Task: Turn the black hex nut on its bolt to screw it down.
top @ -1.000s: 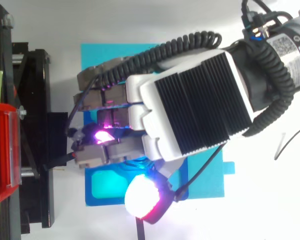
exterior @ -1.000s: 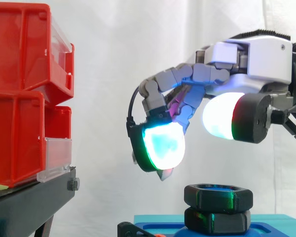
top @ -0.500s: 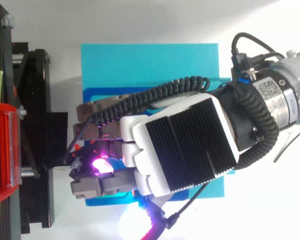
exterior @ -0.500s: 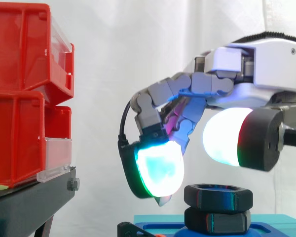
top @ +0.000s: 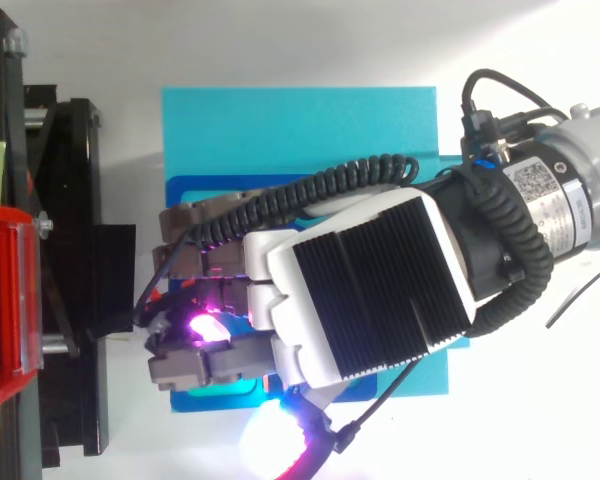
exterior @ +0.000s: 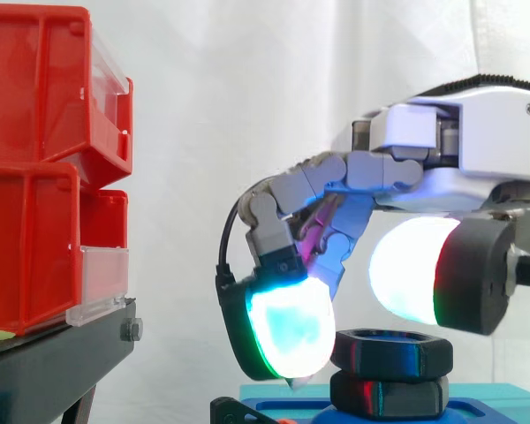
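Side view: the hand (exterior: 477, 150) is hovering over the black hex nut (exterior: 390, 349), which is sitting on the blue base (exterior: 490, 399). Its fingers (exterior: 287, 322) are hanging curled and apart, pinching nothing. Judging from this, the pads should be seating on opposite flats before twisting.

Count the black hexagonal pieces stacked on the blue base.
2. The upper hex piece sits just below the hand; the lower hex piece lies directly under it, on the blue base. Others could be hidden by the hand.
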Robot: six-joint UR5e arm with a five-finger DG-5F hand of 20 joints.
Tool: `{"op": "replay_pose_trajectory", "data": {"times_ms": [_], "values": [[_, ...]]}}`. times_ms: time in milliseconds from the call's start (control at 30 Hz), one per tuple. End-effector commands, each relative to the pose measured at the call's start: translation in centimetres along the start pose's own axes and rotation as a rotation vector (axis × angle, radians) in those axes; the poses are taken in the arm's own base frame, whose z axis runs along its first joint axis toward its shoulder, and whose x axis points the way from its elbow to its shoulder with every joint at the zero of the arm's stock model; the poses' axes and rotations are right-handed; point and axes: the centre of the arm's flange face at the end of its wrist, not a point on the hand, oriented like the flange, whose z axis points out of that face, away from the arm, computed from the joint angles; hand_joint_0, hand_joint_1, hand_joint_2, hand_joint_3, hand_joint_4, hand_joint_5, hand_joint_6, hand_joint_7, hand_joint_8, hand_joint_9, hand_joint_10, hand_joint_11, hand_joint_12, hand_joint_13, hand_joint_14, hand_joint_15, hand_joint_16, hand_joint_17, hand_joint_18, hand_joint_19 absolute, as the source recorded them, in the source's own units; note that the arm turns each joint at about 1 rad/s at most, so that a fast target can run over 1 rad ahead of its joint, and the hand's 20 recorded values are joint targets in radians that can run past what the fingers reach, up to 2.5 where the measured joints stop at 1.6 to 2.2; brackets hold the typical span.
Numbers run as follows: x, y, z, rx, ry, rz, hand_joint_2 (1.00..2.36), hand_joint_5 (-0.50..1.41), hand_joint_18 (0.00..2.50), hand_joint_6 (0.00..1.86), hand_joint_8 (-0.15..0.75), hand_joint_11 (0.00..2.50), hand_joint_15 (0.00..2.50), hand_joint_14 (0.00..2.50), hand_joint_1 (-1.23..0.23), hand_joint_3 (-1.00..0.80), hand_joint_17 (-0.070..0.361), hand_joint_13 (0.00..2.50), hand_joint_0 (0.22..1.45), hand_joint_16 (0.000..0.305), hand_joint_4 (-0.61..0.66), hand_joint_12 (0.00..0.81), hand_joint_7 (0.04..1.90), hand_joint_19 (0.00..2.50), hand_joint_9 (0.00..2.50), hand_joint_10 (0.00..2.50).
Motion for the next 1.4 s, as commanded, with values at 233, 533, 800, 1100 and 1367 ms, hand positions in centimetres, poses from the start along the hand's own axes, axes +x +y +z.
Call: {"op": "replay_pose_trajectory", "data": {"times_ms": [233, 533, 800, 1100, 1367], "values": [[0.3, 0.1, -0.2, -0.002, 0.014, 0.006, 1.0, 0.01, 0.78, 0.5, 0.303, 0.33, 0.22, 0.01, -0.28, -0.5, 0.085, 0.9, 0.53, 0.038, 0.15, 0.312, 1.5, 0.36, 1.13, 0.01], [0.3, -0.3, -0.4, 0.002, 0.015, 0.005, 1.0, 0.01, 0.79, 0.51, 0.304, 0.32, 0.22, 0.01, -0.29, -0.5, 0.085, 0.9, 0.53, 0.038, 0.14, 0.31, 1.57, 0.36, 1.12, 0.01], [0.4, -1.3, -1.2, -0.01, 0.011, 0.003, 1.0, 0.01, 0.79, 0.54, 0.304, 0.33, 0.23, 0.01, -0.29, -0.5, 0.084, 0.91, 0.53, 0.037, 0.15, 0.311, 1.52, 0.36, 1.13, 0.01], [0.4, -3.0, -2.2, -0.011, 0.005, -0.01, 1.0, 0.01, 0.78, 0.54, 0.303, 0.33, 0.23, 0.01, -0.27, -0.5, 0.084, 0.9, 0.53, 0.037, 0.15, 0.31, 1.51, 0.36, 1.13, 0.01], [0.2, -4.4, -3.1, -0.019, -0.016, -0.021, 1.0, 0.01, 0.78, 0.53, 0.306, 0.33, 0.23, 0.01, -0.26, -0.5, 0.085, 0.9, 0.53, 0.038, 0.15, 0.31, 1.53, 0.36, 1.13, 0.01]]}}
